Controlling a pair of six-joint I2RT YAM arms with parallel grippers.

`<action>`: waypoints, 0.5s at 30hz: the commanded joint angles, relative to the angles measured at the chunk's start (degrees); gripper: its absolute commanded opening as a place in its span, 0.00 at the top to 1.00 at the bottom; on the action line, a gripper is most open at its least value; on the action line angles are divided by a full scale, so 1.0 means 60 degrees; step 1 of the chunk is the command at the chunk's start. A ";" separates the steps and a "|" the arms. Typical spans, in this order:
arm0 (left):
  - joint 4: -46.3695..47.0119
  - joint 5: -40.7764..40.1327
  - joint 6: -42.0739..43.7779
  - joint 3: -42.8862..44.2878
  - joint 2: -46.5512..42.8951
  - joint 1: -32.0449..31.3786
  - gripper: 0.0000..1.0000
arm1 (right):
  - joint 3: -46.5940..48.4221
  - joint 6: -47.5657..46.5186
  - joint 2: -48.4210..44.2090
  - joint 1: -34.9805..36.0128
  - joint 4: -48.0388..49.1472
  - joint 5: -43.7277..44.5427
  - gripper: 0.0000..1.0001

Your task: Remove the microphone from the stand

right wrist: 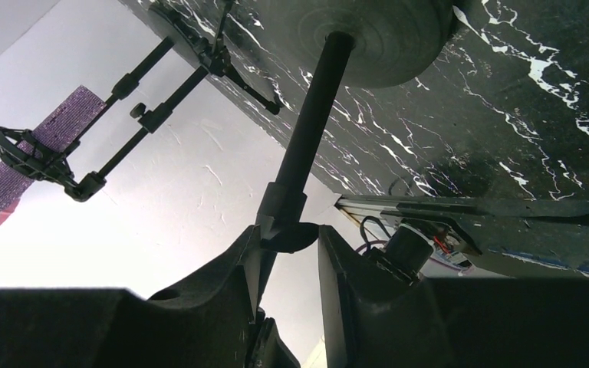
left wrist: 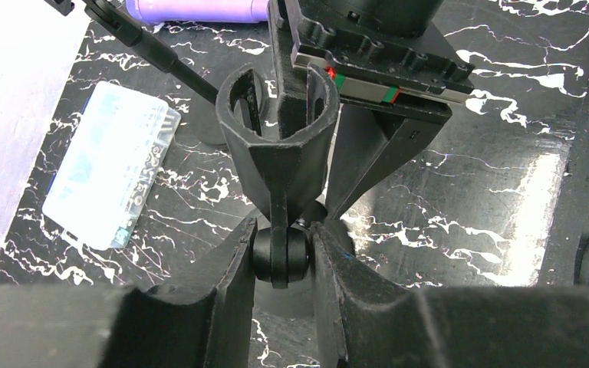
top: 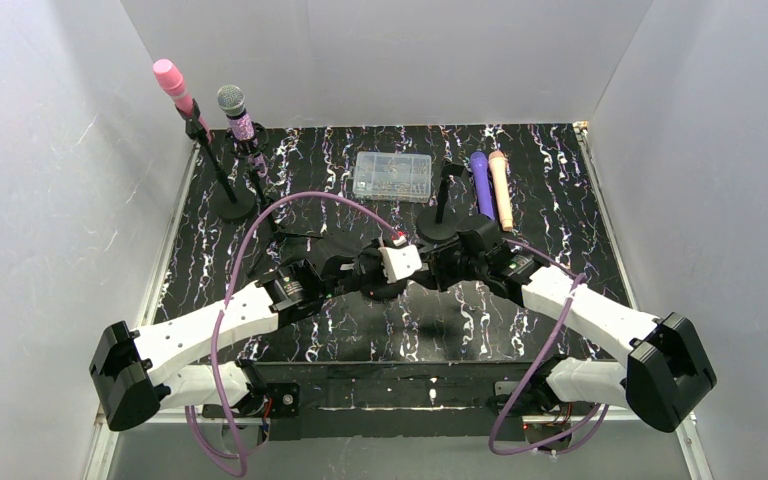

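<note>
Pinching the black knob [left wrist: 280,257] under the clip [left wrist: 276,115], the left fingers [left wrist: 207,284] are nearly closed on it, likely to steady the head of the stand [top: 443,205]. The right fingers [right wrist: 215,284] flank the pole [right wrist: 310,123] at its collar; whether they press it I cannot tell. That clip is empty. A purple microphone [top: 481,185] and a peach microphone [top: 501,190] lie on the desk [top: 410,330] just right of this stand. A pink microphone [top: 172,80] and a glittery microphone [top: 235,110] sit clipped at the far left.

Stand [right wrist: 307,130]: black, round base on desk [right wrist: 506,92], upright.
Clip [left wrist: 276,146]: empty.
Purple microphone [top: 481,185], beige microphone [top: 501,190]: lying side by side, back right.
</note>
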 commanded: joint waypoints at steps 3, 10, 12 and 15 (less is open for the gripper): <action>0.0608 -0.0021 -0.0488 0.0270 -0.0259 -0.0091 1.00 | 0.0377 -0.0562 0.0183 0.0023 0.0904 0.0377 0.90; -0.0029 -0.0288 -0.1443 0.0747 -0.0061 -0.0100 1.00 | 0.0388 -0.1555 0.0268 0.0023 0.1364 0.1110 0.99; -0.0085 -0.0353 -0.1697 0.0791 -0.0036 -0.0091 1.00 | 0.0377 -0.1705 0.0280 0.0023 0.1453 0.1275 0.99; -0.0206 -0.0659 -0.2213 0.0892 -0.0037 -0.0098 1.00 | 0.0362 -0.2090 0.0275 0.0023 0.1679 0.1567 0.99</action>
